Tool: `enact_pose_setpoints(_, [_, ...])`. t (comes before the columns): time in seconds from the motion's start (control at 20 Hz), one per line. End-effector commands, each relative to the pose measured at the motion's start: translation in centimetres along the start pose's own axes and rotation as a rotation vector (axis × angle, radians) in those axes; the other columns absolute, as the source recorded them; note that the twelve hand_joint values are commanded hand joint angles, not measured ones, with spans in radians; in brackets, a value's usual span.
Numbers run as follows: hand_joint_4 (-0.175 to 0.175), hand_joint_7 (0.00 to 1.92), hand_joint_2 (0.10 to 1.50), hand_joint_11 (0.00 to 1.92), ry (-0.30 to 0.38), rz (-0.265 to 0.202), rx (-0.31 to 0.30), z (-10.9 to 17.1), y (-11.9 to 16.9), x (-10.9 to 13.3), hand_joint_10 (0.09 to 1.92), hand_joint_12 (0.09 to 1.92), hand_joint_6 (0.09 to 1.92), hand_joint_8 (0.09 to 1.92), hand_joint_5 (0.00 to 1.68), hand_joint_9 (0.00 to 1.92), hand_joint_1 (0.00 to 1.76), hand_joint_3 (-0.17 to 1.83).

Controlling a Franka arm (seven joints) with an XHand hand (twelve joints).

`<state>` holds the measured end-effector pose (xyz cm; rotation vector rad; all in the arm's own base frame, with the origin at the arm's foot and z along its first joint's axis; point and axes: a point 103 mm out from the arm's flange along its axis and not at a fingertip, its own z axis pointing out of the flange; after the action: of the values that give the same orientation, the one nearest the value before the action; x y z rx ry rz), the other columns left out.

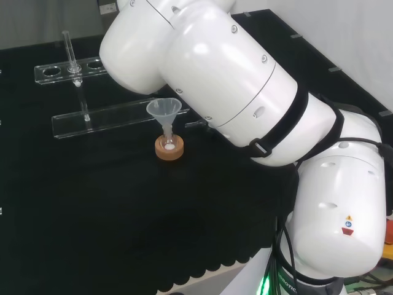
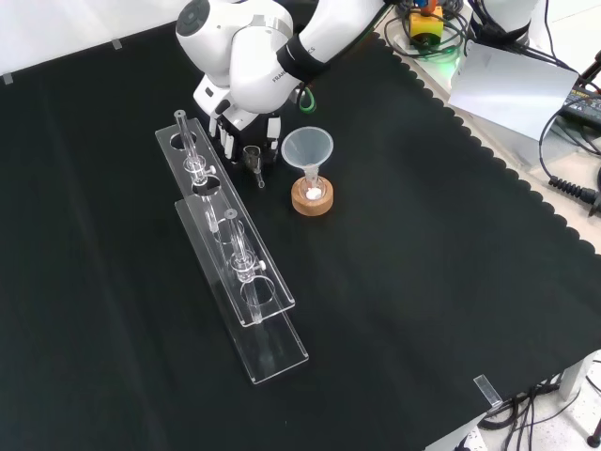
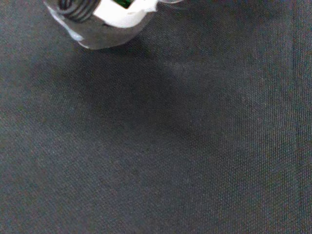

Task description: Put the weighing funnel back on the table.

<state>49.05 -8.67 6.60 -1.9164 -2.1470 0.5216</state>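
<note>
While the funnel [image 2: 307, 148] stands mouth up with its stem in a small flask on the cork ring [image 2: 312, 200], the hand [image 2: 235, 122] hangs low over the black cloth [image 2: 423, 282]. In the front view it is just up and left of the funnel, under the arm's big white link.

Weighing funnel [image 2: 254, 160]: a small clear scoop with a short stem. In the front view it is just left of the funnel and right below the hand, between the funnel and the holed rack [image 2: 171, 143]. It sits at cloth level or barely above it; contact with the cloth is not confirmed.

Grasp: cannot tell. Hand and weighing funnel meet in the front view, and the join is too small to show whether the hand grips the piece or has released it.

Wrist view: the cloth weave is close and large. A white part of the hand shows at the edge, with a clear greyish curved piece against it; I cannot tell what that piece is.

Other ware: the holed rack, a clear plastic top plate over a long base plate, lies left of the funnel in the front view, with upright glass pieces in its holes. In the head view the rack lies beyond the funnel, and the arm's links cover the ground to its right.
</note>
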Motion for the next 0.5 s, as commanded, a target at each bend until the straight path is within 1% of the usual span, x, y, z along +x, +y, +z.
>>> enact_pose_setpoints(0.05, [0.174,0.91,0.89,0.77,0.001,0.002,-0.009,-0.4,-0.2,-0.1,0.28,1.13,0.94,0.67,1.06,1.22,1.05,0.37])
enact_pose_setpoints(0.15, [0.175,0.83,0.95,0.72,-0.006,-0.003,-0.011,-0.5,-0.4,-0.1,0.32,1.16,0.95,0.72,1.03,1.15,1.04,0.27])
enact_pose_setpoints(0.2, [0.105,0.79,0.93,0.70,-0.013,-0.004,-0.012,-0.5,-0.6,-0.1,0.36,1.17,0.92,0.73,0.99,1.10,0.99,0.27])
enact_pose_setpoints(0.25, [0.042,0.76,0.89,0.67,-0.017,-0.004,-0.012,-0.5,-0.7,-0.1,0.40,1.18,0.88,0.74,0.94,1.05,0.94,0.32])
enact_pose_setpoints(0.3, [0.003,0.72,0.83,0.65,-0.022,-0.004,-0.010,-0.5,-0.8,-0.1,0.44,1.20,0.86,0.75,0.88,1.00,0.91,0.40])
enact_pose_setpoints(0.35, [-0.015,0.69,0.79,0.61,-0.026,-0.002,-0.008,-0.5,-0.9,-0.1,0.48,1.22,0.85,0.76,0.83,0.95,0.88,0.47])
enact_pose_setpoints(0.5, [-0.030,0.58,0.71,0.49,-0.040,0.000,-0.010,-0.6,-1.3,-0.2,0.57,1.29,0.83,0.77,0.67,0.80,0.85,0.57])
